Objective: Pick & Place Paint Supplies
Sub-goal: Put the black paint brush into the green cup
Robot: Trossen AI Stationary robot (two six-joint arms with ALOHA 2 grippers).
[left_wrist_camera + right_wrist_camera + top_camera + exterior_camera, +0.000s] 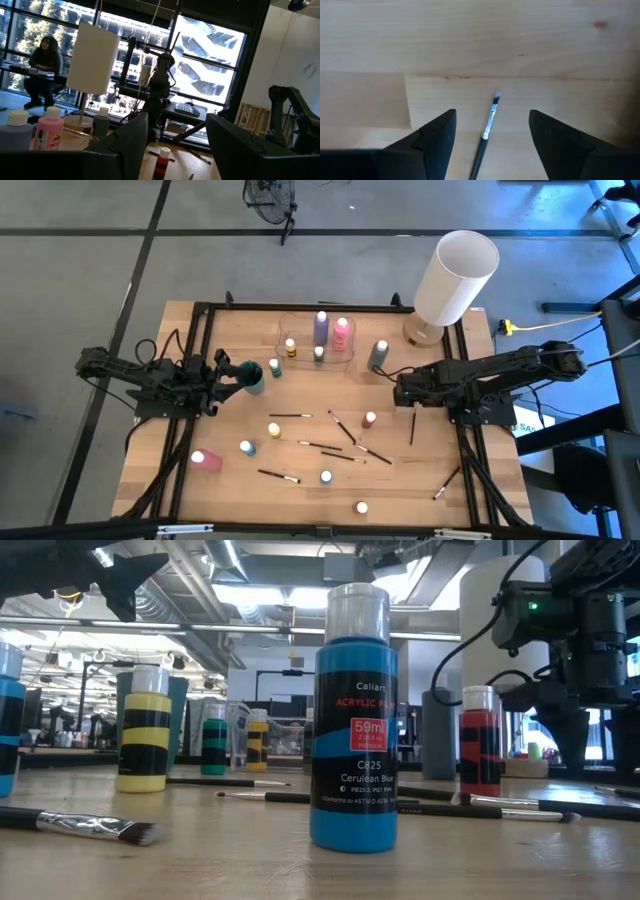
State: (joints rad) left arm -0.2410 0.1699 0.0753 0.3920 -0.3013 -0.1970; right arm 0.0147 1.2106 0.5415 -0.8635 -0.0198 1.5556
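Overhead looks straight down on the table (pixel 300 380); low camera sits at tabletop level — both share the bottles.

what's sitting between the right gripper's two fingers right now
In the right wrist view, a paintbrush lies on bare wood table between the open right gripper fingers, untouched.

Blue paint bottle (pixel 353 720) label — "59ml", "C825 Cerulean Blue"

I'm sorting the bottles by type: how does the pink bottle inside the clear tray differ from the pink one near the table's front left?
The tray's pink bottle stands upright beside a purple bottle, within the clear tray. The front-left pink bottle stands upright, alone on the bare table, outside the tray. Both are pink with white caps and look alike in size.
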